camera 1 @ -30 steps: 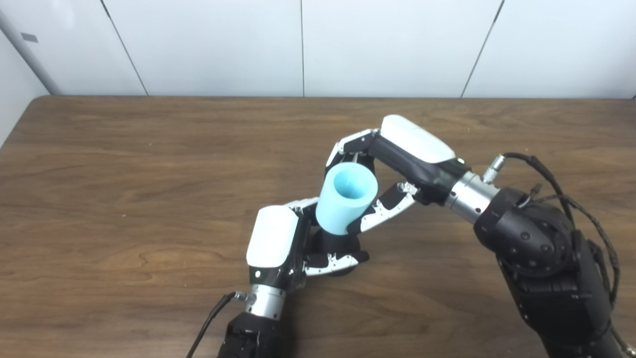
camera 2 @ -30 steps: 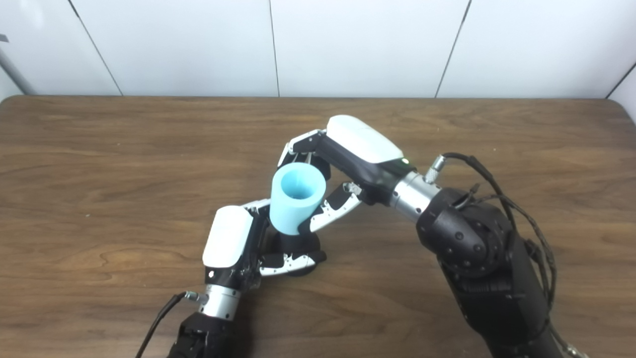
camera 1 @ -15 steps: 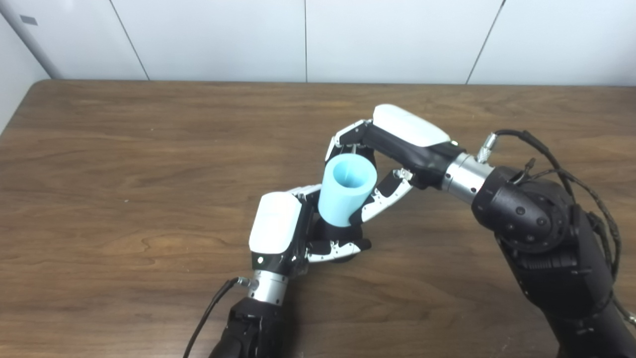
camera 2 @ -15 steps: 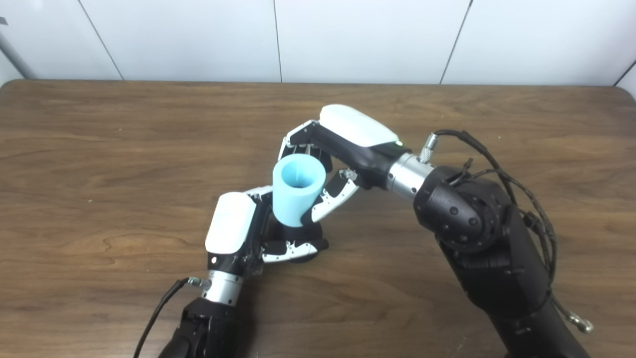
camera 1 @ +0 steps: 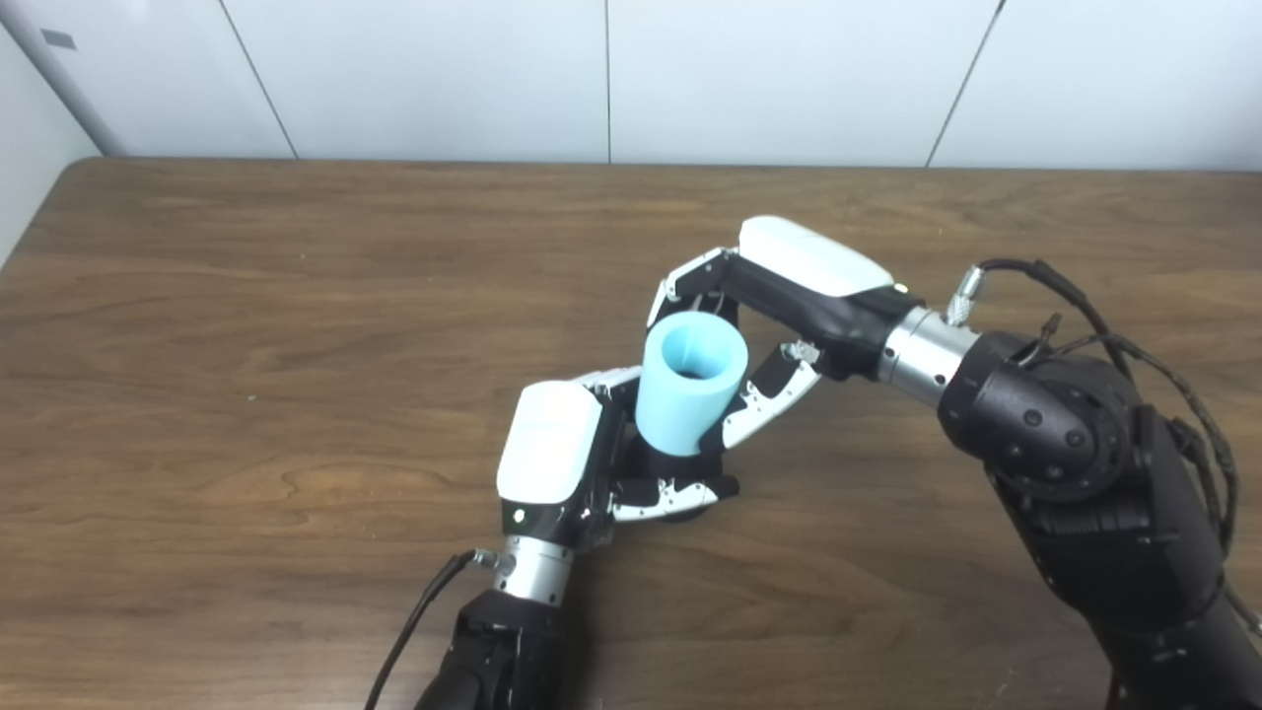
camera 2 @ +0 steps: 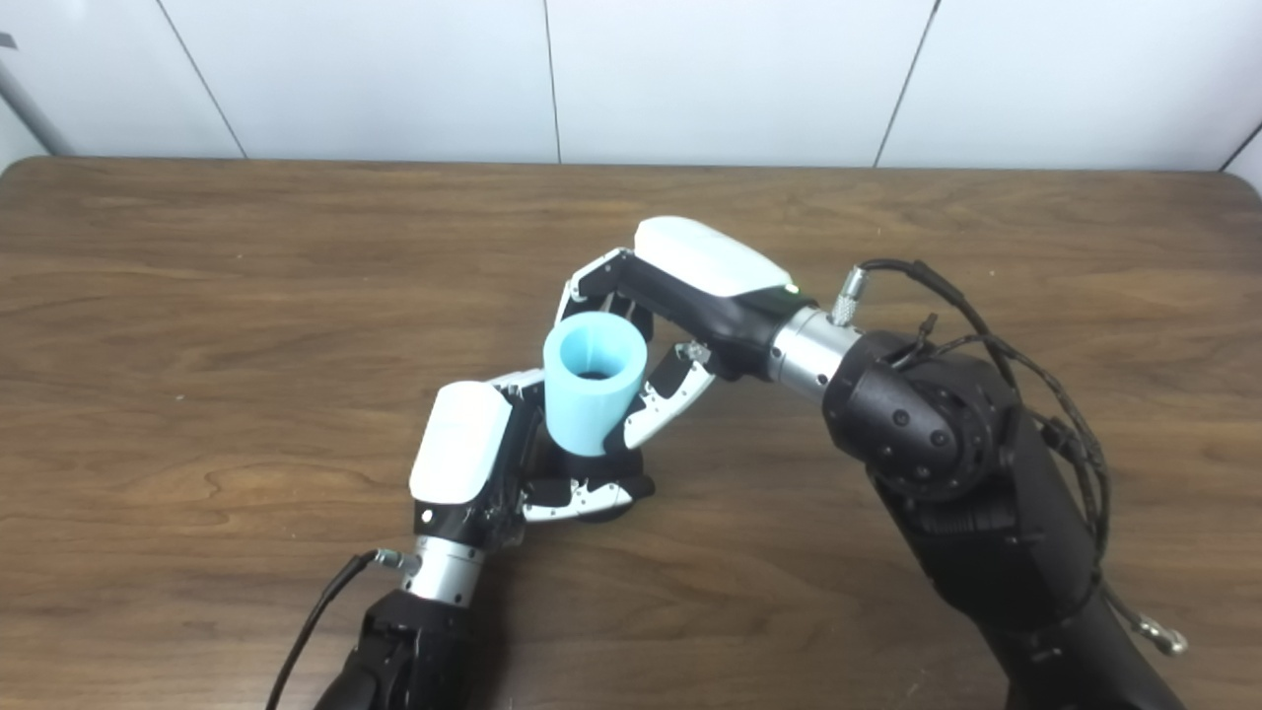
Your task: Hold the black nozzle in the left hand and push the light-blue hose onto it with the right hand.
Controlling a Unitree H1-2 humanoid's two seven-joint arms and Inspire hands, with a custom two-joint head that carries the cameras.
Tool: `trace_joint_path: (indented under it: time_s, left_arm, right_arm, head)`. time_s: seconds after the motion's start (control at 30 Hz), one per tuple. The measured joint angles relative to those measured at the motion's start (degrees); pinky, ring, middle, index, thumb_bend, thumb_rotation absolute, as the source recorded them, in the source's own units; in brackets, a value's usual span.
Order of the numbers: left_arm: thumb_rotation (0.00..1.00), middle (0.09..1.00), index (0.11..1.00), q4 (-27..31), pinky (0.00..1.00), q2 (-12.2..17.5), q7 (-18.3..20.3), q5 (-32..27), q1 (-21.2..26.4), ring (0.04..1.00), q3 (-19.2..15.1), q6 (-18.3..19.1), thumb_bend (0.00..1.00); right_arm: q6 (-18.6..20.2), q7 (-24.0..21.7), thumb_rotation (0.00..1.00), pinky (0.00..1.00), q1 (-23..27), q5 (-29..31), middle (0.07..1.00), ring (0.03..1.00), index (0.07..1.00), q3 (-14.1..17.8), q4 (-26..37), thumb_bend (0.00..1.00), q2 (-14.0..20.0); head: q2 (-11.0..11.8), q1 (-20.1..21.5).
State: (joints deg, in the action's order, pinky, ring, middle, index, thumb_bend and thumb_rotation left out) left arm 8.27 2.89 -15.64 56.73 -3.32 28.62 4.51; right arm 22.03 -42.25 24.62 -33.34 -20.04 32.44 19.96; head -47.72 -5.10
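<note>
Black nozzle (camera 1: 659, 471): sitting near the middle of the wooden table (camera 1: 246, 325), mostly hidden, showing only as a dark base under the hose; being gripped by the left hand (camera 1: 592, 468), fingers (camera 1: 663, 498) wrapping round its lower front.

Light-blue hose (camera 1: 688, 385): short, thick-walled tube, standing nearly upright with a slight tilt, open end facing up toward the cameras; lower end meeting the nozzle top, dark opening showing deep inside the bore. How far down over the nozzle: cannot tell.

Right hand (camera 2: 659, 325): reaching in from the right and above, closing on the hose, fingers (camera 2: 592, 286) curling behind the tube at its far side, thumb (camera 2: 659, 399) pressing along the near right side.

Left hand: white back plate facing up, positioned just left of and below the hose, touching the tube's lower left edge.

Both arms: entering from the bottom edge, left forearm (camera 1: 498, 651) short and steep, right arm (camera 1: 1094, 493) bulky, black, trailing black cables (camera 1: 1124, 345) beside the wrist.

Background: running behind the table, white panelled wall (camera 1: 611, 79).
</note>
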Motion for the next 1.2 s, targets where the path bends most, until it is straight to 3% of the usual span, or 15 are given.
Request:
trace_joint_path:
  time_s: [0.13,0.3,0.67,0.83,1.07,1.2]
  left_arm:
    - [0.00,0.462,0.499,0.00,0.43,0.05,0.04,0.00,0.04,0.492,0.10,-0.02,0.52]
    - [0.00,0.453,0.502,0.00,0.43,0.07,0.12,0.01,0.06,0.487,0.14,-0.03,0.52]
    - [0.00,0.462,0.499,0.00,0.43,0.11,0.13,0.06,0.08,0.491,0.22,-0.02,0.52]
    - [0.00,0.457,0.500,0.00,0.43,0.15,0.17,0.10,0.12,0.488,0.29,-0.02,0.52]
    - [0.00,0.453,0.501,0.01,0.43,0.17,0.20,0.07,0.15,0.484,0.28,-0.02,0.52]
    - [0.00,0.448,0.501,0.00,0.43,0.18,0.31,-0.20,0.17,0.475,0.21,-0.12,0.52]
  right_arm:
    - [0.08,-0.08,0.24,0.70,0.01,-1.14,0.886,0.870,0.786,0.00,0.00,1.00,0.59]
    - [0.53,-0.21,0.26,0.76,0.01,-2.73,0.964,0.962,0.843,0.04,0.45,1.00,0.57]
    - [0.90,-0.24,0.27,0.78,-0.03,-2.45,0.931,0.920,0.821,2.57,2.35,1.00,0.58]
    - [1.40,-0.73,0.33,0.80,-0.15,1.49,0.887,0.893,0.832,5.86,7.99,1.00,2.13]
    - [4.64,-4.16,0.29,0.82,-0.15,6.14,0.880,0.899,0.813,10.76,13.10,1.00,4.78]
    - [2.76,-2.75,0.40,0.85,-2.77,8.31,0.878,0.917,0.823,11.24,14.54,0.96,5.99]
  head:
    - [0.00,0.18]
    - [0.00,0.09]
    - [0.00,0.18]
    - [-0.09,0.00]
    - [0.00,-0.09]
    - [0.00,-0.09]
